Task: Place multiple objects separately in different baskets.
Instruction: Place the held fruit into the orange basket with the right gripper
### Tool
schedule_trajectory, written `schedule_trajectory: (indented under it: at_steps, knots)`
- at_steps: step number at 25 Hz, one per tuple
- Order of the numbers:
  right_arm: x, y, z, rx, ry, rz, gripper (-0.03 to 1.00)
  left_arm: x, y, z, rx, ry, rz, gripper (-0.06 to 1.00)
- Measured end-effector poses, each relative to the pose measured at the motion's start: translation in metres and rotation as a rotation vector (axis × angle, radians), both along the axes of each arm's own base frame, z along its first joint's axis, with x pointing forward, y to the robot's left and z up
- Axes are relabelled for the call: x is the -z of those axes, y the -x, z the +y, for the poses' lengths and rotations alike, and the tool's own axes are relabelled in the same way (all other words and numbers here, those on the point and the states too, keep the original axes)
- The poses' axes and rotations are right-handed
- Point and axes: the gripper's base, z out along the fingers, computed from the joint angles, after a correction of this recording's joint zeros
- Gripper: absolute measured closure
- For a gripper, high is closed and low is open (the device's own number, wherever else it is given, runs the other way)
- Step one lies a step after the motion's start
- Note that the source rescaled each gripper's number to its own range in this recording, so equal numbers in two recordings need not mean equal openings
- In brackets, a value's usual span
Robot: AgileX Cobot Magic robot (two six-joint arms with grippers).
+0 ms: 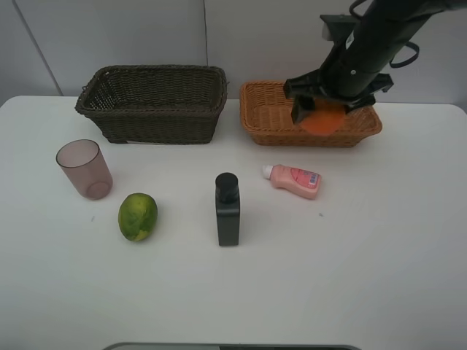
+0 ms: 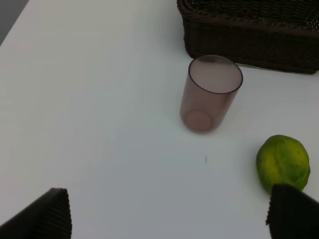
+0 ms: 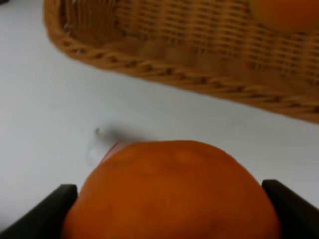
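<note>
- Your right hand (image 1: 330, 109) is clenched on the orange (image 3: 172, 191), one finger on each side of the fruit; the wrist view shows both dark fingertips pressed against its skin
- In the high view the orange sits over the near part of the light tan basket (image 1: 257, 120); you cannot tell whether it touches the weave
- Deeper in that basket, the right wrist view catches the edge of another orange-toned fruit (image 3: 286, 12); the arm hides it from the high camera
- Your left hand (image 2: 172, 214) is released, fingers spread wide with nothing between them; it hangs above the white bench (image 1: 365, 255)
- Ahead of the left hand stands the mauve cup (image 2: 209, 94), upright with its mouth up; the green-yellow fruit (image 2: 283, 162) lies just beside one fingertip
- The dark brown basket (image 1: 153, 120) stands behind the cup, left of the tan basket, the two near each other but apart
- The pink bottle (image 1: 294, 180) lies on its side on the bench in front of the tan basket, its cap pointing toward the middle
- The black bottle (image 1: 228, 211) is on the bench between the green-yellow fruit and the pink bottle, touching neither
</note>
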Motion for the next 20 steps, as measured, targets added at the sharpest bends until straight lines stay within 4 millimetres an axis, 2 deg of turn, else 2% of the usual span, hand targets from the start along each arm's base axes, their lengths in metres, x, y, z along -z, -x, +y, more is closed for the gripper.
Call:
schedule_trajectory:
  at_steps: [7,12,14,20]
  knots:
    - [0.010,-0.047,-0.033,0.081,0.063,-0.045,0.33,0.000,0.000,0.000,0.000,0.000,0.000,-0.06]
    - [0.022,-0.067,-0.058,0.206,0.020,-0.095,0.33,0.000,0.000,0.000,0.000,0.000,0.000,-0.06]
    - [0.029,-0.072,-0.064,0.239,0.006,-0.106,0.33,0.000,0.000,0.000,0.000,0.000,0.000,-0.06]
    - [0.056,-0.084,-0.063,0.230,0.006,-0.116,0.33,0.000,0.000,0.000,0.000,0.000,0.000,-0.06]
